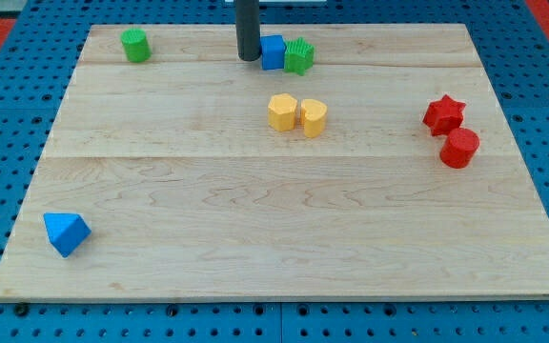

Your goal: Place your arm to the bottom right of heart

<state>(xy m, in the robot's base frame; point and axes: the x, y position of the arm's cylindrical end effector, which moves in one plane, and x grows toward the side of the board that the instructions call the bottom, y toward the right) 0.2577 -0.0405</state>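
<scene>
My tip [248,59] near board's top edge, touching blue cube [273,51]; no gripper visible.

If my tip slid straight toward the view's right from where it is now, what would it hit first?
My tip sits just left of the blue block, seemingly touching or nearly so, so that comes first. The green star block is right behind it.

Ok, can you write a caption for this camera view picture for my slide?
My tip rests beside the blue cube block, above the yellow heart block on the wooden board.
</scene>
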